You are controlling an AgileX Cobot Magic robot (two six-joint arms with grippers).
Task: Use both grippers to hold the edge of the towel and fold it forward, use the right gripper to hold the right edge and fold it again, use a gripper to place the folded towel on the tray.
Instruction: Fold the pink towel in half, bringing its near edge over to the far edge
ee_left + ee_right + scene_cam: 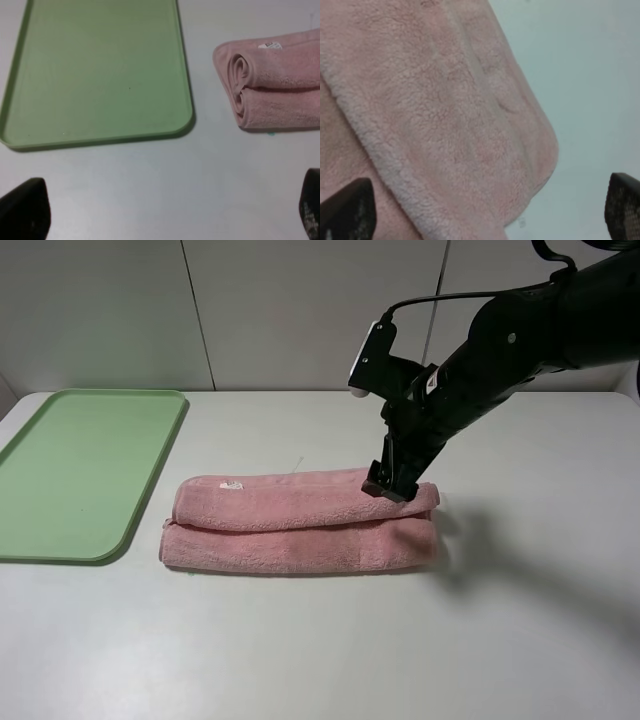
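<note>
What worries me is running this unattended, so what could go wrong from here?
The right gripper, open over the towel's right end, may pinch only the top layer, so the first fold peels open. The towel's left end looks loosely rolled and could spread during the second fold. The tray lies apart to the left; a one-gripper carry may let the folds sag.

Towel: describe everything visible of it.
The towel is pink, fluffy terry cloth, folded into a long band of two layers that lies flat on the white table. A small white label sits on top near its left end. The towel lies to the right of the green tray and does not touch it. The right tool is open at the towel's right end; whether they touch cannot be told.
</note>
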